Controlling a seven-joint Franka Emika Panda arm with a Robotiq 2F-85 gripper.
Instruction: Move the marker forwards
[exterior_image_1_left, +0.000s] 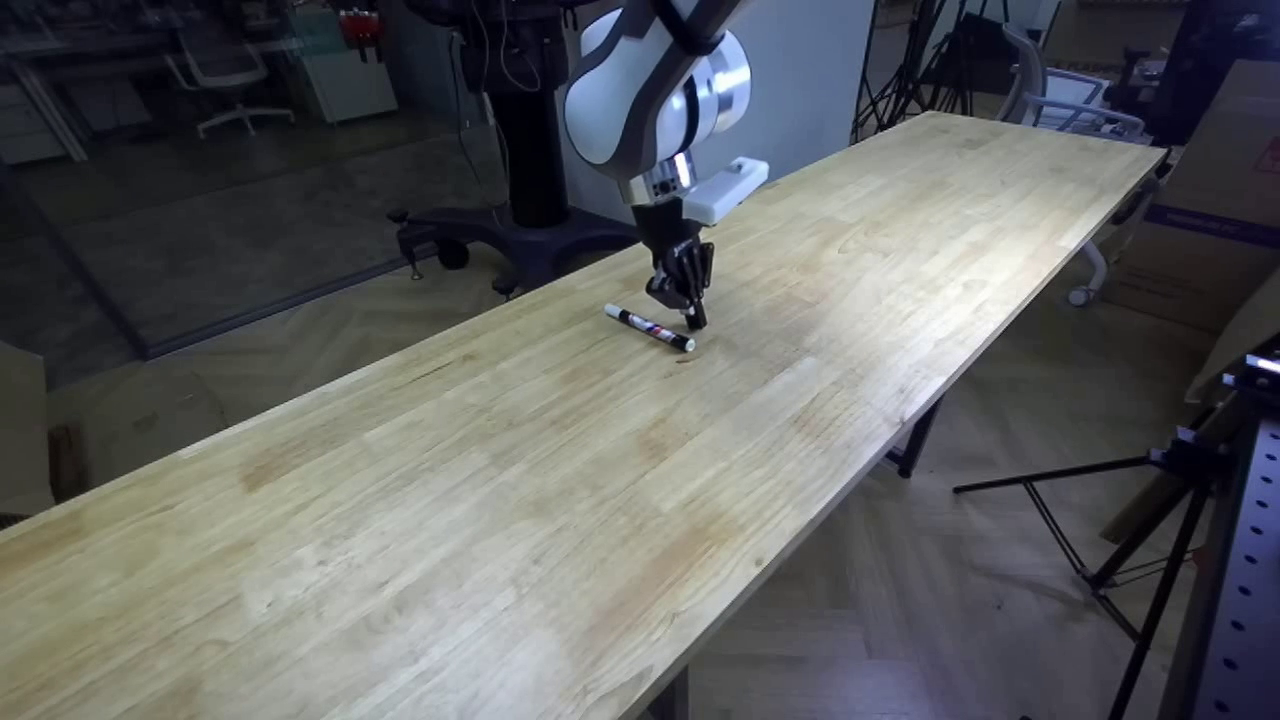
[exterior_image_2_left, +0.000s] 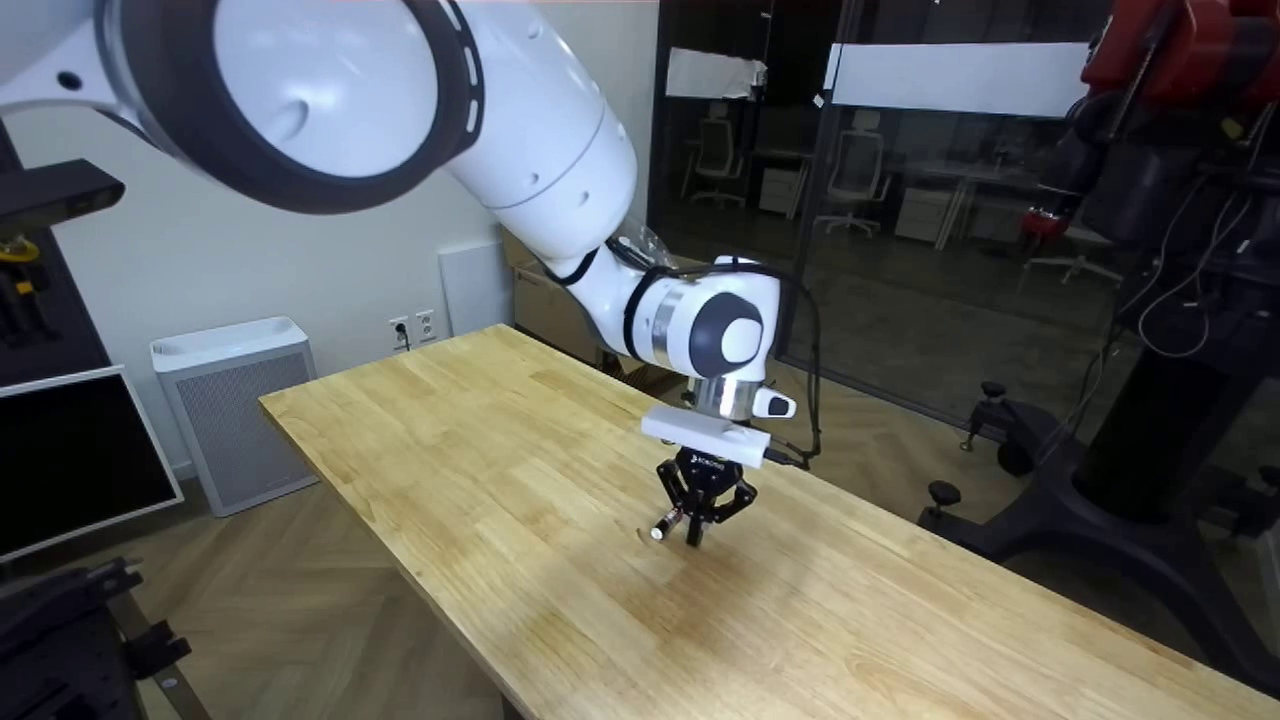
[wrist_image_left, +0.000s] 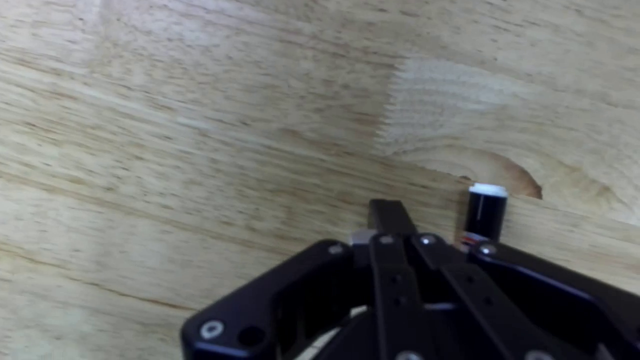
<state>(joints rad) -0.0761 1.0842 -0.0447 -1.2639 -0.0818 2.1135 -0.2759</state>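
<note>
The marker (exterior_image_1_left: 650, 328) is a thin black stick with white ends and a coloured label. It lies flat on the wooden table and also shows in an exterior view (exterior_image_2_left: 664, 526). In the wrist view its black, white-tipped end (wrist_image_left: 486, 212) shows to the right of the fingers; the rest is hidden behind the gripper. My gripper (exterior_image_1_left: 697, 318) points down with its fingertips low at the table surface, beside the marker. It also shows in an exterior view (exterior_image_2_left: 695, 532). In the wrist view the fingers (wrist_image_left: 392, 217) are together with nothing seen between them. The marker is outside the fingers.
The long wooden table (exterior_image_1_left: 480, 480) stretches to both sides of the gripper. Its far long edge runs close behind the gripper. A black wheeled stand (exterior_image_1_left: 540, 190) stands on the floor past that edge. A tripod (exterior_image_1_left: 1180, 470) stands off the opposite edge.
</note>
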